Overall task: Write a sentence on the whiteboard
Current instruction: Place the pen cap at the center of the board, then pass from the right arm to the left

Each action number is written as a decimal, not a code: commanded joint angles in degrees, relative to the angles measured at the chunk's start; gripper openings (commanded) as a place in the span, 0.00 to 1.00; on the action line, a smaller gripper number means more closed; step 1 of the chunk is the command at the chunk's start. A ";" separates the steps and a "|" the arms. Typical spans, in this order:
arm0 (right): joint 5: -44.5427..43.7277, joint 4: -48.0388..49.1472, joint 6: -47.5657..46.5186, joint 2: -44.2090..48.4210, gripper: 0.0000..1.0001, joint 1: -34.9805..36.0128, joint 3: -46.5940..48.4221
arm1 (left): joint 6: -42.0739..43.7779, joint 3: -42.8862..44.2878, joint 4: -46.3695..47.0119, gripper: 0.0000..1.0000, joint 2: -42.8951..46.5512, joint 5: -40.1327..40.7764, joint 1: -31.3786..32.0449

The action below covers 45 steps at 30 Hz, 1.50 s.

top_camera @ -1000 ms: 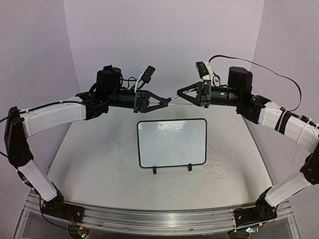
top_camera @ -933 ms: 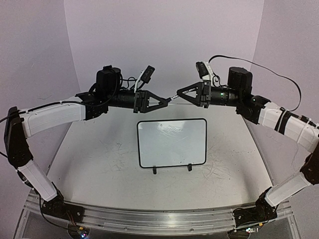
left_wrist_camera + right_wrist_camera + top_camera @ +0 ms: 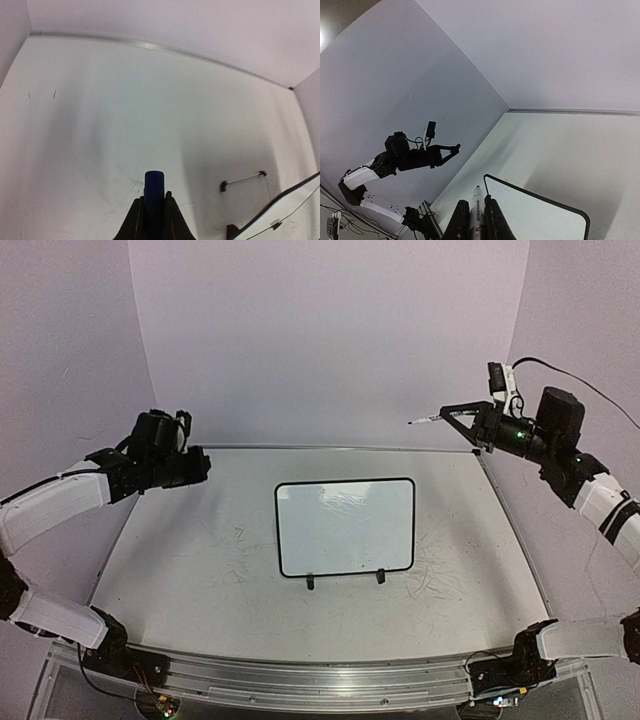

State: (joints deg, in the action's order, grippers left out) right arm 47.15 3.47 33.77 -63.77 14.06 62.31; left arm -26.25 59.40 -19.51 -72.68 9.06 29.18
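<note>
- L gripper: at 9 o'clock of board, above table, clamped on blue cap.
- R gripper: at 2 o'clock of board, up high, clamped on marker, tip pointing toward 9.
- Board: flat mid-table, feet on 6 o'clock edge, well apart from both grippers.

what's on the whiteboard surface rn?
Nothing written: the whiteboard shows bare white with a faint smear or glare near its top edge, no blue words. No object rests on it. The table beneath it is covered, so that patch can't be checked.
</note>
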 commanded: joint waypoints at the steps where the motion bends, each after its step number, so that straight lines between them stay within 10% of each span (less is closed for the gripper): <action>1: 0.26 -0.11 -2.05 0.02 0.00 0.09 -1.14 | -9.39 -3.48 -8.40 0.00 -7.30 3.69 0.09; 21: 10.20 0.90 -3.54 4.91 0.00 0.09 -12.38 | -20.00 -8.23 -3.62 0.02 -25.45 14.15 4.39; 32: 13.11 0.25 -1.87 2.02 0.00 1.55 -12.15 | -21.98 -13.52 -3.09 0.46 -17.76 15.14 5.04; 45: 1.55 -5.82 -7.22 -0.90 0.00 3.87 -7.61 | -12.87 -6.34 0.00 0.79 12.62 0.30 5.90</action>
State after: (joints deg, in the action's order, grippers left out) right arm 54.71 -2.82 28.61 -63.63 16.29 50.42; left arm -45.95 46.16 -23.99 -64.52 18.13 34.83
